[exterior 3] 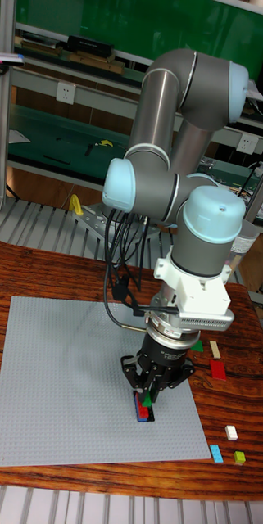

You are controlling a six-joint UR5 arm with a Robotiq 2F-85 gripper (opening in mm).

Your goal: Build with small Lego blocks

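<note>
The UR5 arm reaches down from the back of the scene and hangs its black gripper low over the grey baseplate, close to the plate's front right part. Right under the fingertips sits a small stack of Lego blocks on the baseplate: red and blue pieces lie flat on the studs, with a small green piece on top, right at the tips of the fingers. The fingers are drawn in narrow around that green piece and seem to pinch it, though the dark gripper body hides the contact itself, so a firm hold cannot be confirmed from this view. The stack lies directly below the tool, not off to a side, and the tool points almost straight down at it. Off the plate, on the wooden table to the right of the gripper, loose blocks wait: a green one just beside the wrist, a cream one and a red one a little farther right. Nearer the front edge lie a white block, a light blue block and a yellow-green block, all well apart from the gripper. A black cable loops down from the arm's wrist joint toward the tool.
</note>
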